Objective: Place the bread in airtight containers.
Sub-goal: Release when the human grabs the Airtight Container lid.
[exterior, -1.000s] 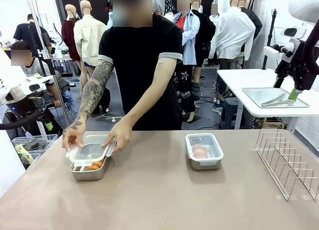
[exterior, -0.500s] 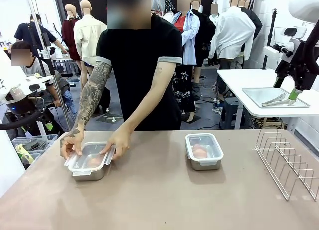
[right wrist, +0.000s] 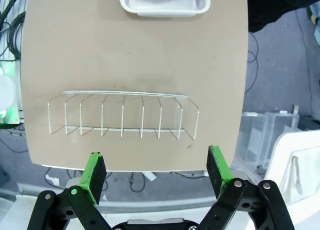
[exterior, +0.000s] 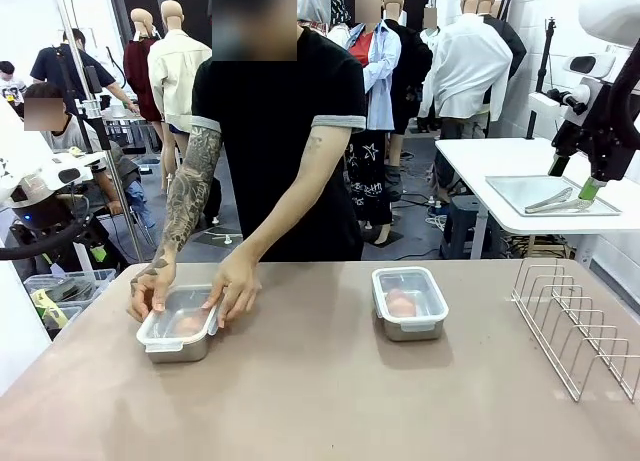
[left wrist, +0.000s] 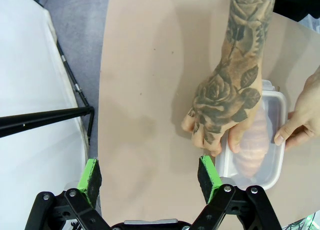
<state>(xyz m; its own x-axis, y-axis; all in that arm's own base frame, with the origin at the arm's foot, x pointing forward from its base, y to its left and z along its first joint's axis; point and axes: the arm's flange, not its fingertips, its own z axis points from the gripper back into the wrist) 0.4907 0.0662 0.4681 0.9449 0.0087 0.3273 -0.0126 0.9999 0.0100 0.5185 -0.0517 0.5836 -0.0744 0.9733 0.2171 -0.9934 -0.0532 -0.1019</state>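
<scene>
Sitting at about 9 o'clock on the table [exterior: 320, 401], the left container [exterior: 178, 326] holds an orange-brown roll [left wrist: 252, 145] under its clear lid [left wrist: 276, 152], which the person's 2 hands [exterior: 150, 289] [exterior: 232, 284] press on from either side. Toward 2 o'clock from it the 2nd container [exterior: 409, 301] stands closed with bread [exterior: 401, 303] inside, and a wire rack [exterior: 578, 326] sits at 3 o'clock. Both the left gripper [left wrist: 150, 175] and right gripper [right wrist: 156, 170] hang above the table with fingers spread wide, holding nothing.
</scene>
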